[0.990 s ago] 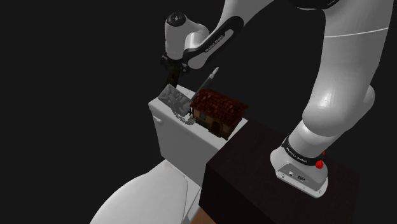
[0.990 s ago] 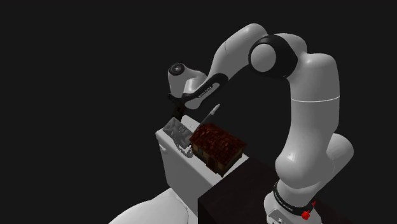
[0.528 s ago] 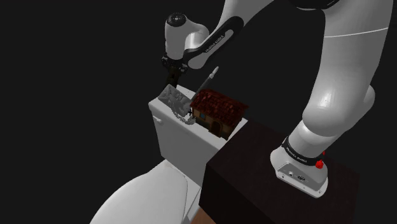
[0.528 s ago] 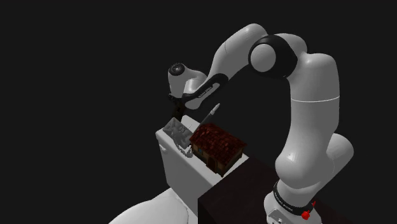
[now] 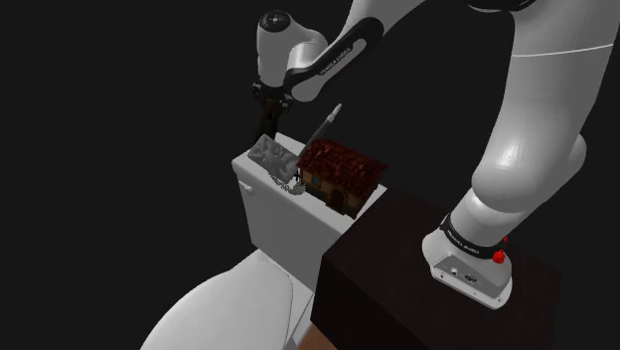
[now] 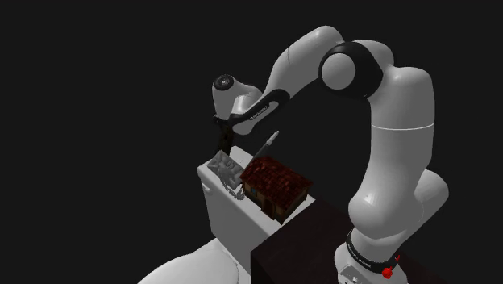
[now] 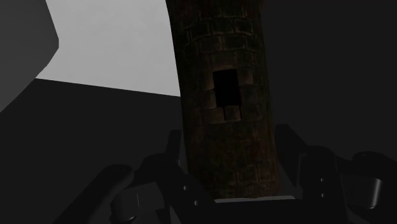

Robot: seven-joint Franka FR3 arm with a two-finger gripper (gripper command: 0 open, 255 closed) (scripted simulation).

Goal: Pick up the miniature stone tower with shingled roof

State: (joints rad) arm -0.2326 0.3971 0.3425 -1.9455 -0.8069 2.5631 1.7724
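Jaws are clamped on the miniature tower [image 7: 226,114]. In the wrist view its dark, brick-patterned shaft, with one small black window, runs out between the two black fingers [image 7: 315,175], which press against its flanks.

In the shoulder view the gripper [image 5: 266,134] points straight down over the far corner of the toilet tank's lid [image 5: 256,171], at that view's left. Behind a grey, rough-textured piece, the tower shows there as a dark shaft directly under the fingertips. I cannot tell whether its underside touches the lid. The second exterior view gives the same picture, with the gripper [image 6: 223,152] upright above the dark tower behind the grey piece [image 6: 225,167] at the lid's far end.

Just beside the grey piece, toward the lid's near end, stands a little house [image 5: 340,171] with a red tiled roof and brown walls. A thin grey stick [image 5: 325,124] rises at a slant behind the house's roof. A small pale metal trinket [image 5: 289,185] lies at the lid's front edge between grey piece and house.

Below the tank curves the white toilet seat [image 5: 224,308]. The dark box stand [image 5: 392,268] carrying the arm's base sits close against the tank's near end. A black area surrounds everything.
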